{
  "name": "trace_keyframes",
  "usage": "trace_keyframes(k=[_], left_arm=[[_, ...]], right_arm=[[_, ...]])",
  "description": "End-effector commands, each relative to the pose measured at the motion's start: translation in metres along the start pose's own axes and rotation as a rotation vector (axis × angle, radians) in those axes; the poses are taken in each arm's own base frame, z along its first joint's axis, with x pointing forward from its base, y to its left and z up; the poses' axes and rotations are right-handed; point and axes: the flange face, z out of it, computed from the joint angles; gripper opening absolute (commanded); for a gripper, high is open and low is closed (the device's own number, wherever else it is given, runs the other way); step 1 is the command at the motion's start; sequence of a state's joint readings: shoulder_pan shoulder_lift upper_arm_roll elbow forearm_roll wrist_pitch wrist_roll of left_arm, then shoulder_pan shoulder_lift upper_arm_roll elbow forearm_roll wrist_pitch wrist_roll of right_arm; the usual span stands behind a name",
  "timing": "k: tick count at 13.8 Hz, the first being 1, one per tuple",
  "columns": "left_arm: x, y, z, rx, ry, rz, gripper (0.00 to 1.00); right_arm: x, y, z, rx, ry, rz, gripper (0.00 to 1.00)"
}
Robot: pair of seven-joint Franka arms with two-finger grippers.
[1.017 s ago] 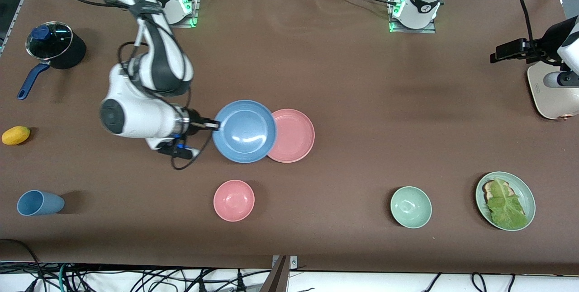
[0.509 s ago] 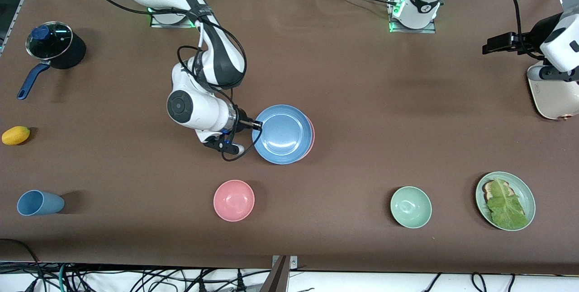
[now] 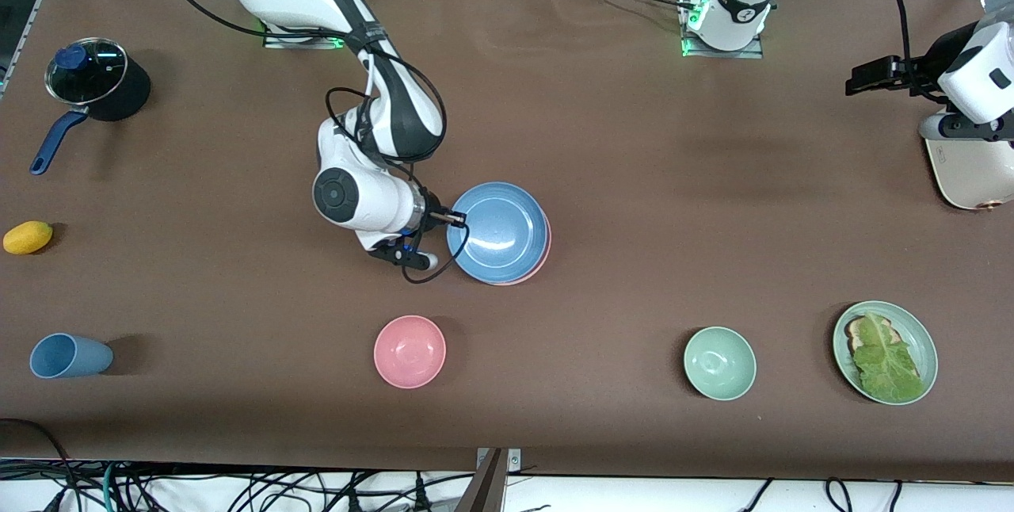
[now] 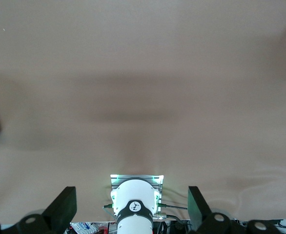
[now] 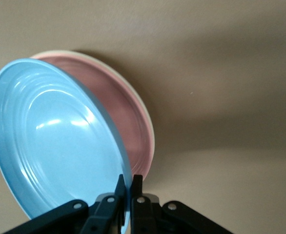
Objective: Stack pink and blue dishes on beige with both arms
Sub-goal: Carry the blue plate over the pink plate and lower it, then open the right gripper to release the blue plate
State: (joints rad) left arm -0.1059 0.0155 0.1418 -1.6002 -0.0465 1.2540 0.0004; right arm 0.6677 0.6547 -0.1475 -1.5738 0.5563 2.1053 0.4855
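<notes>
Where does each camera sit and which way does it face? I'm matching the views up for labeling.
Front view: high across the table, facing both bases; shows both arms, right tool shut on the blue plate.
Left wrist view: on the waiting left arm, looking over bare table at its own base; open left tool fingers show.
Right wrist view: looks along the right tool.
Front and right wrist views share blue plate over pink plate.

Front cam: high, faces robots, whole tabletop [image 3: 634,179] in frame. Left wrist cam: high over bare tabletop, looks down toward left arm base [image 4: 134,207]. Right wrist cam: very close on blue plate [image 5: 55,141] rim, pink plate [image 5: 128,117] beneath. Front and right wrist share plates.
</notes>
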Motion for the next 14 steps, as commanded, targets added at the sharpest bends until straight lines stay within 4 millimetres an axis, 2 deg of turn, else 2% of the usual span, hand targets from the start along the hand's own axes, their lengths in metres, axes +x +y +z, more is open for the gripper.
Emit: trace_keyframes(k=[1, 6, 7, 8, 10, 12, 14], left_arm=[[0.000, -0.003, 0.000, 0.027, 0.010, -0.002, 1.00], [-0.001, 0.001, -0.004, 0.029, 0.021, 0.007, 1.00], [-0.002, 0.001, -0.005, 0.029, 0.022, 0.008, 1.00], [-0.001, 0.002, -0.004, 0.030, 0.021, 0.008, 1.00], [-0.001, 0.002, -0.005, 0.030, 0.027, 0.011, 1.00], [-0.001, 0.002, -0.006, 0.030, 0.028, 0.012, 1.00], [-0.001, 0.002, -0.007, 0.030, 0.030, 0.012, 1.00]], right_arm=[[-0.001, -0.005, 0.007, -0.013, -0.007, -0.007, 0.00], [0.003, 0.000, 0.021, -0.029, -0.017, 0.002, 0.00], [0.004, 0.000, 0.018, -0.026, -0.014, 0.003, 0.34], [0.004, 0.000, 0.017, -0.027, -0.013, 0.009, 0.98], [0.005, 0.000, 0.000, -0.038, 0.011, -0.006, 1.00], [0.012, 0.006, -0.036, -0.090, 0.098, -0.056, 1.00], [0.011, 0.012, -0.074, -0.173, 0.165, -0.112, 1.00]])
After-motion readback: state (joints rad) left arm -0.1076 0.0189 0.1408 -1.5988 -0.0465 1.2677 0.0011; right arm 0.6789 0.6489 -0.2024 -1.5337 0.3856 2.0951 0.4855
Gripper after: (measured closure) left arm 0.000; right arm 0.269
